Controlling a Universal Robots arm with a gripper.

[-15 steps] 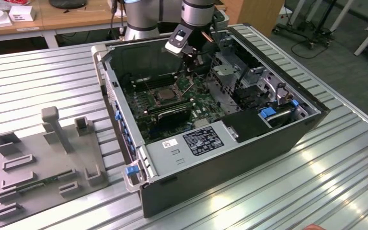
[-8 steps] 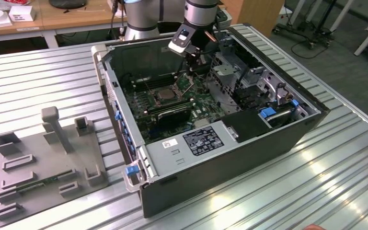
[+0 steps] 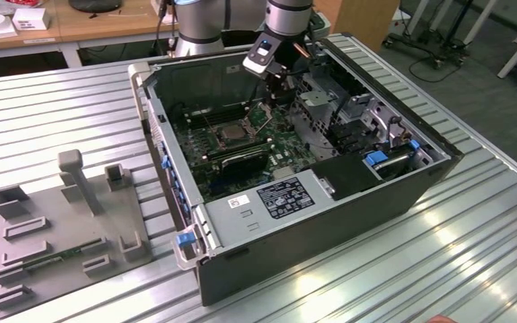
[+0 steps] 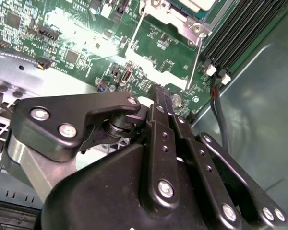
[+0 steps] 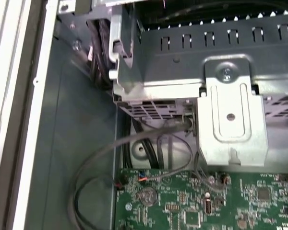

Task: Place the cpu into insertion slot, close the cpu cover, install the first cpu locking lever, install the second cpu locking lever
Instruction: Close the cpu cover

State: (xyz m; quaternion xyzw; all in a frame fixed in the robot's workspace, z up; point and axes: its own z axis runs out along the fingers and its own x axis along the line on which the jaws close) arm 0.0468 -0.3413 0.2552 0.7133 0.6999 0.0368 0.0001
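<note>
The cpu (image 3: 232, 132), in the exterior view, lies in the insertion slot (image 3: 234, 142) inside the open computer case (image 3: 330, 229), which stands on a ribbed metal surface (image 3: 61, 114); the case's label (image 3: 285, 196) is unreadable. In the second wrist view the pincer (image 4: 164, 98) is pinched narrow inside the case, the cpu cover (image 4: 175, 21) cut off. The first wrist view shows cables (image 5: 134, 137) inside the case.

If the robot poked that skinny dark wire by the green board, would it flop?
Probably flop: the wire curves in a loose loop, so it likely bends easily. It looks thin, so likely light. One end seems plugged in at the green board, so it may tug back.
</note>
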